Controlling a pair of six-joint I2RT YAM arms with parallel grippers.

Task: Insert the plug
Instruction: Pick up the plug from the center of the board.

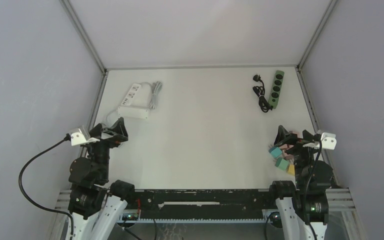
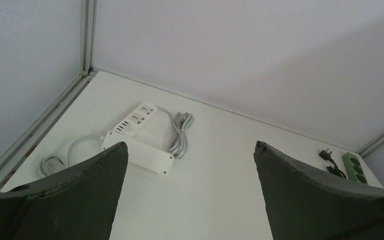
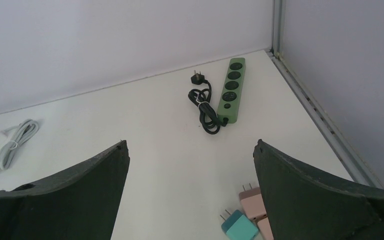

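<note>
Left gripper (image 2: 191, 144) and right gripper (image 3: 190, 142) both gape wide, empty; beyond, two white strips (image 1: 134, 93), one green strip (image 1: 277, 89), clustered plugs (image 1: 281, 155).

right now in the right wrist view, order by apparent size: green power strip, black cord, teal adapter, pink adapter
1. green power strip
2. black cord, coiled
3. teal adapter and pink adapter: look alike and sit nearer the camera, so unranked

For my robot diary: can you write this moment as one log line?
left gripper: open, empty | right gripper: open, empty | green power strip: far right, sockets empty | coloured plugs: on table by right gripper
</note>
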